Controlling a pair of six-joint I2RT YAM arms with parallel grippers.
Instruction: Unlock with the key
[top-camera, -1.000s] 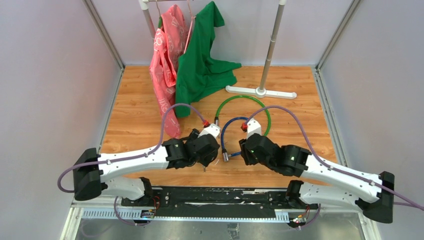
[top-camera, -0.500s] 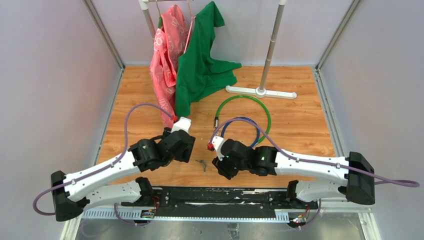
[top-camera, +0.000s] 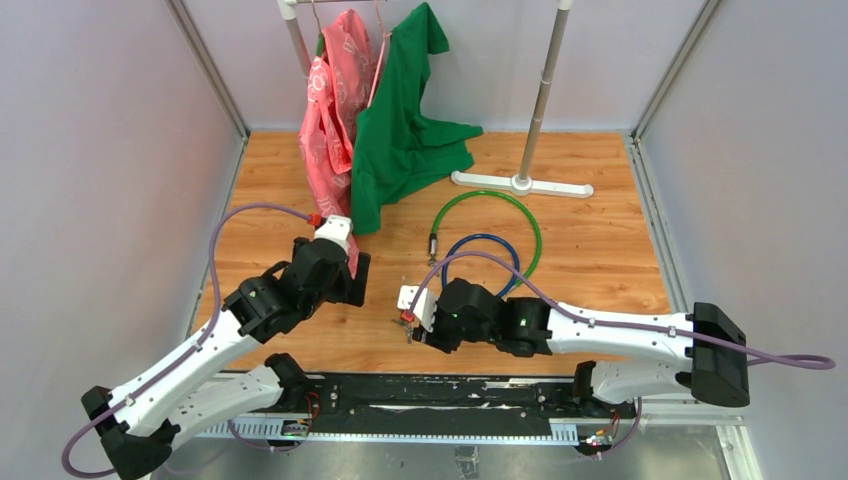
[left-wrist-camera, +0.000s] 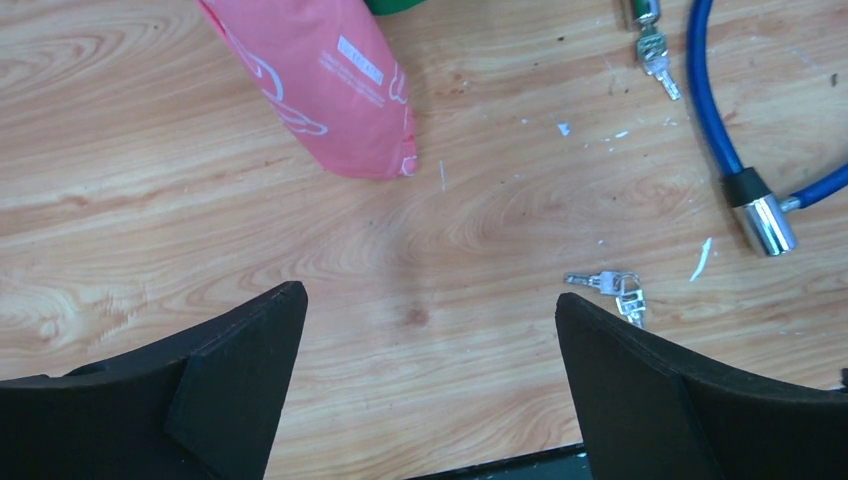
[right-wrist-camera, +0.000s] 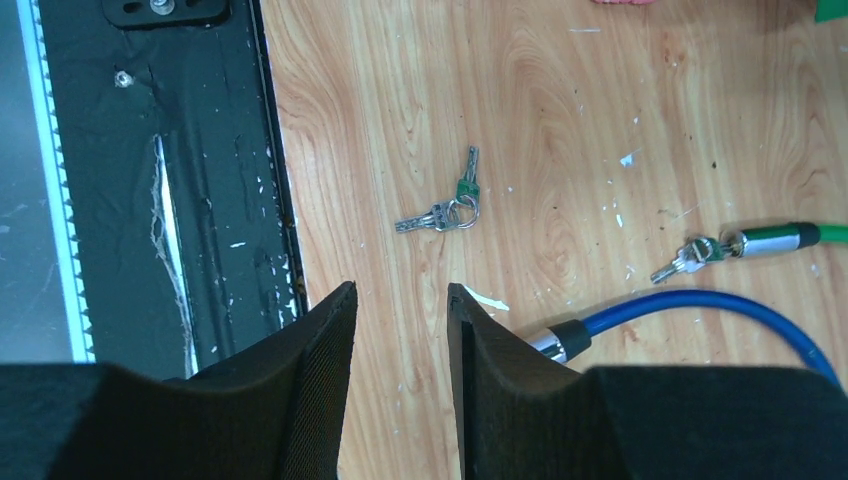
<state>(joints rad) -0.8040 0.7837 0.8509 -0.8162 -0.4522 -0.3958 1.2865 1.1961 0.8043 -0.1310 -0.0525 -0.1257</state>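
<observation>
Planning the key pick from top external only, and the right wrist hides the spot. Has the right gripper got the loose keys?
Observer: No. The right wrist view shows the loose keys lying flat on the table, ahead of the right gripper. Its jaws are apart with nothing between them.
Operator: Any other keys around?
Observer: Yes, a second bunch sits at the metal end of the green cable.

Top view looks down from behind; both wrist views, close overhead, seemingly share the keys (left-wrist-camera: 612, 290)
</observation>
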